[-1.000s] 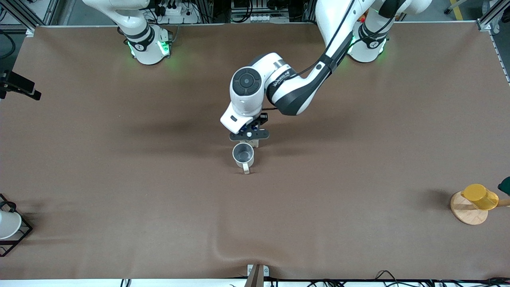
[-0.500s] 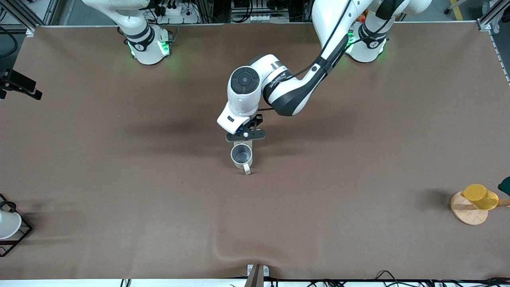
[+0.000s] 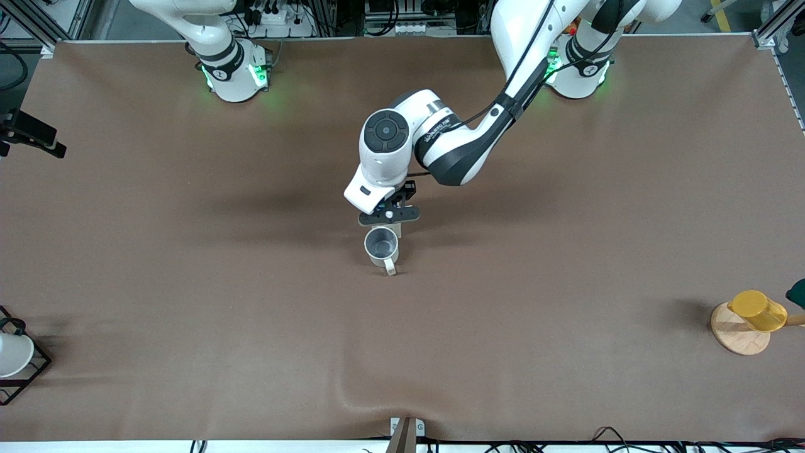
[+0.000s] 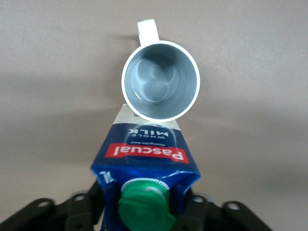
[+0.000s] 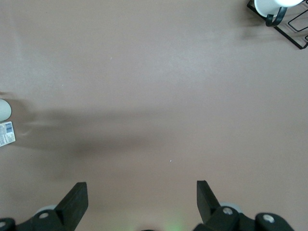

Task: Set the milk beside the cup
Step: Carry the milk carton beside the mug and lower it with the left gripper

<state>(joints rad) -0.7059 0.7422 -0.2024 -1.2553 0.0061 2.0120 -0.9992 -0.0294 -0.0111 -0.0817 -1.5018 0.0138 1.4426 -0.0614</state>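
**Milk carton meets mug at mid-table**

Your left gripper (image 3: pixel 388 215) hangs low over the milk (image 4: pixel 144 159), the carton sitting upright between its jaws; you cannot tell whether it grips the carton or has let go. The milk stands right against the cup (image 3: pixel 382 245), on the side farther from the front camera, while the cup's handle points toward that camera. Your right arm waits, its right gripper (image 5: pixel 142 202) spread wide and empty above bare brown table (image 3: pixel 188 283).

Left claw (image 3: pixel 389 215) points down mid-table; right claw (image 5: pixel 139 202) waits raised, fingers spread wide.
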